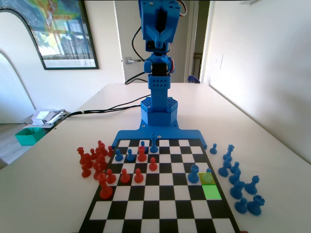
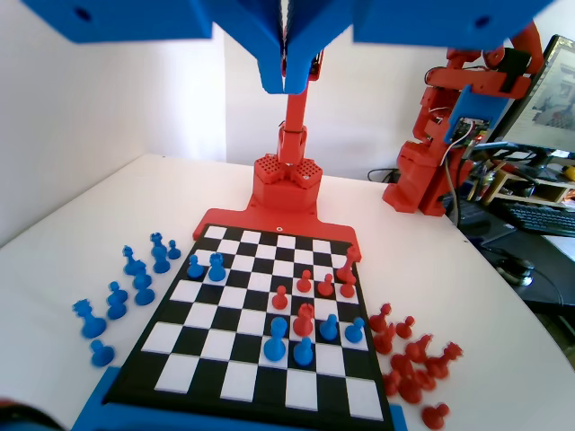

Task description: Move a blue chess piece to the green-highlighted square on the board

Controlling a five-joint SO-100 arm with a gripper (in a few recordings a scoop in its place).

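My gripper (image 1: 161, 39) hangs high over the far end of the board (image 1: 160, 213), its jaws pressed together with nothing between them; in the wrist view the shut gripper (image 2: 287, 83) points down from the top edge. A small blue chess piece (image 1: 208, 176), a pawn tinted green, stands on the yellow-olive square by the board's right edge. The green-highlighted square (image 1: 212, 192) lies bare just in front of it. In the wrist view this pawn (image 2: 195, 267) stands at the board's (image 2: 234, 382) far left.
A taller blue ball-topped piece (image 1: 194, 174) stands just left of the pawn. Several red pieces (image 1: 141, 154) and blue pieces (image 1: 130, 156) stand on the board's left half. Spare blue pieces (image 1: 235, 174) crowd the table on the right, spare red pieces (image 1: 92, 160) on the left.
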